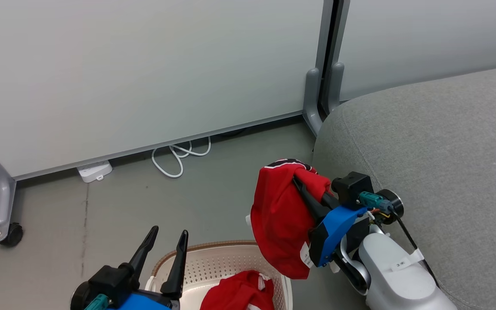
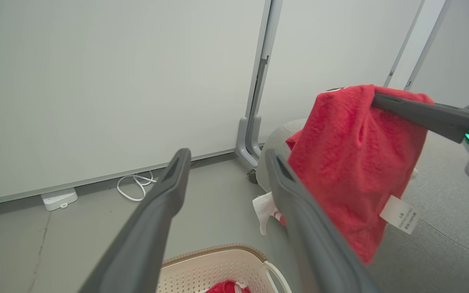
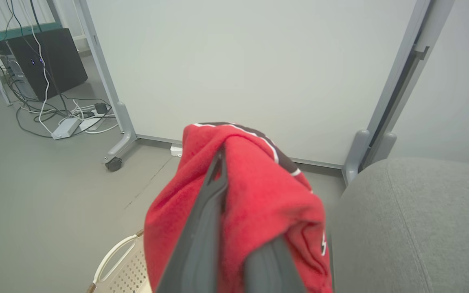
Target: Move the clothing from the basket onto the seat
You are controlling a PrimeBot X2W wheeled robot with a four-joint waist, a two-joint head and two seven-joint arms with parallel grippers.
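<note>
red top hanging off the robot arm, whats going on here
The robot's right gripper is shut on a red garment, holding it in the air between the basket and the grey seat; it is not yet on the cushion. A second red garment lies in the basket. The left gripper is open and empty beside the basket.

Bright, even light, faint shadows; left claw [image 2: 227, 156] slightly blurred up close.
</note>
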